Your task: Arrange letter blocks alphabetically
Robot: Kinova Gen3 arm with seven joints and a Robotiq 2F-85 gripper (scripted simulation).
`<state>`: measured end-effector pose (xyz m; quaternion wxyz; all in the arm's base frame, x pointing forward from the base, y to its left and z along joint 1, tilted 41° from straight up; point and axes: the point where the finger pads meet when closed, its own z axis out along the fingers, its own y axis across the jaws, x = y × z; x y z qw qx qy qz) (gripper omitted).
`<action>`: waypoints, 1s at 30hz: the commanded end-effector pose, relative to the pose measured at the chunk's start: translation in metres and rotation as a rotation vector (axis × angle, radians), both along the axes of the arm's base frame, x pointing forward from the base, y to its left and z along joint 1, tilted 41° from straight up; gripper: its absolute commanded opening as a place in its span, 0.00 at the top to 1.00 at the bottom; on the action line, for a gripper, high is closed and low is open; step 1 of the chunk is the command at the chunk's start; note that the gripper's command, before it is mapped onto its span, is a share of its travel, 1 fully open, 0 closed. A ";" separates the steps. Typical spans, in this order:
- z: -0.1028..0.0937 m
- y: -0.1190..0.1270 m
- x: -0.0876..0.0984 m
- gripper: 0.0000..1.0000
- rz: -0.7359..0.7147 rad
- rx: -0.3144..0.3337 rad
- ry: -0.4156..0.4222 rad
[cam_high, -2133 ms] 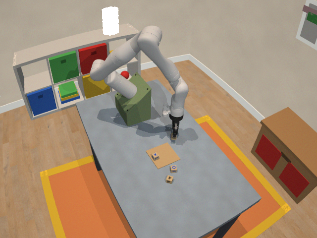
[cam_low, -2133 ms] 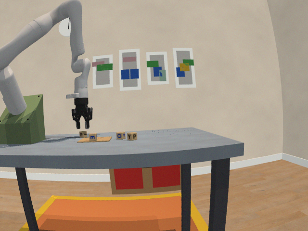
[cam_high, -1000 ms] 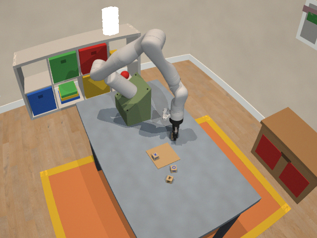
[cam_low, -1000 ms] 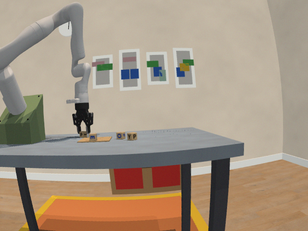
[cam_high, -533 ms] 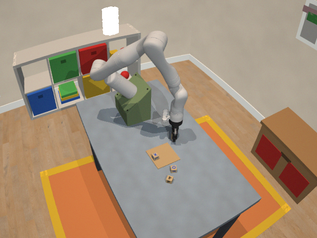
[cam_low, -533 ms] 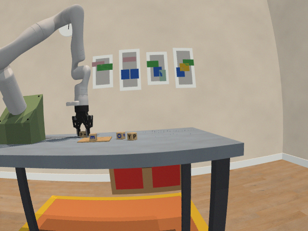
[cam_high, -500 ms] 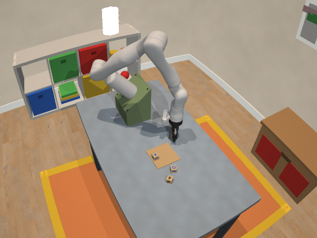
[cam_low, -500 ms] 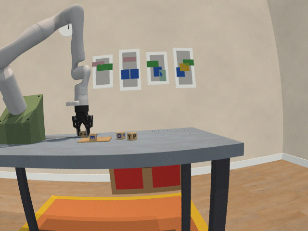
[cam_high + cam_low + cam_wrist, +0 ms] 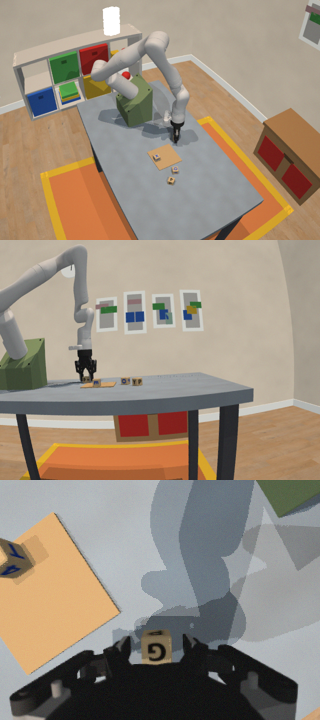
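Note:
A wooden block with a black G (image 9: 156,651) on top sits on the grey table just off the mat's corner nearest the robot; it also shows in the exterior view (image 9: 85,379). My gripper (image 9: 156,643) (image 9: 175,140) (image 9: 86,377) is low over this block, open, with a finger on each side and a small gap to each. The tan mat (image 9: 168,152) (image 9: 108,384) (image 9: 50,605) lies flat. The X block (image 9: 156,157) (image 9: 96,382) (image 9: 11,560) sits on the mat. The O block (image 9: 175,169) (image 9: 125,380) and a fourth block (image 9: 170,180) (image 9: 137,381) lie off the mat's far side.
The green robot base (image 9: 134,103) (image 9: 23,369) (image 9: 292,495) stands on the table behind the gripper. A shelf with coloured bins (image 9: 64,67) stands beyond the table, and a brown cabinet (image 9: 292,155) on the floor at the right.

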<state>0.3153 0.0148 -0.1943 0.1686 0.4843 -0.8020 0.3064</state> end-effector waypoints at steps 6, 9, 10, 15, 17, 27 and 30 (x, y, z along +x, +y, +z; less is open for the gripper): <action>0.000 0.001 0.000 0.33 0.001 0.001 -0.001; 0.000 0.001 0.000 0.33 0.001 0.001 -0.001; 0.000 0.001 0.000 0.33 0.001 0.001 -0.001; 0.000 0.001 0.000 0.33 0.001 0.001 -0.001; 0.000 0.001 0.000 0.54 0.001 0.001 -0.001; 0.000 0.001 0.000 0.54 0.001 0.001 -0.001; 0.000 0.001 0.000 0.54 0.001 0.001 -0.001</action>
